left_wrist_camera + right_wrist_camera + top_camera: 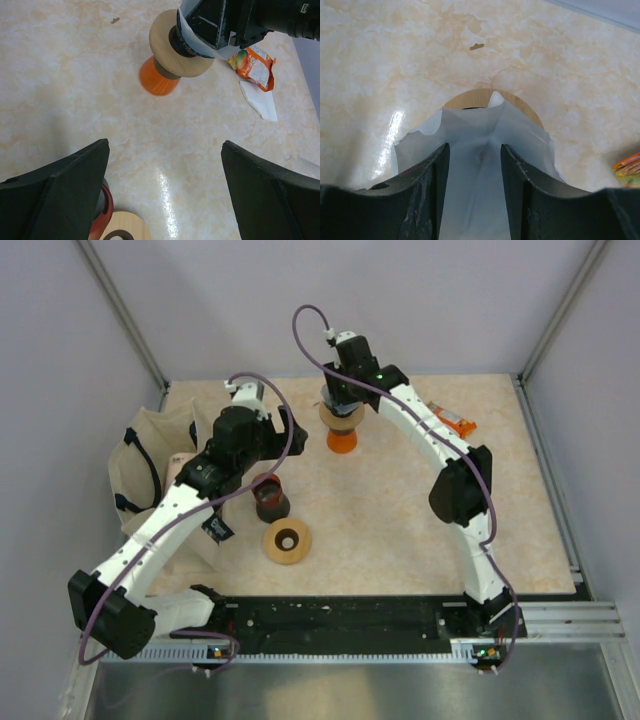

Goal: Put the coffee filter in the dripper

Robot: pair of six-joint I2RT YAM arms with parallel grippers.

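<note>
The dripper [341, 439] is an orange cone with a wooden collar [167, 50], standing upright at the back middle of the table. A white paper coffee filter [470, 125] sits opened out in its top, its wavy rim rising above the collar. My right gripper [475, 147] points down into the filter, its jaws apart inside the paper cone and gripping nothing. In the left wrist view the filter's edge [200, 46] shows round the right gripper's fingers. My left gripper [165, 142] hangs wide open over bare table, left of the dripper and apart from it.
A dark red cup [270, 498] and a wooden ring [286, 541] lie near my left arm. A canvas bag [150, 470] stands at the left edge. An orange snack packet [252, 62] and a flat white paper [260, 100] lie right of the dripper.
</note>
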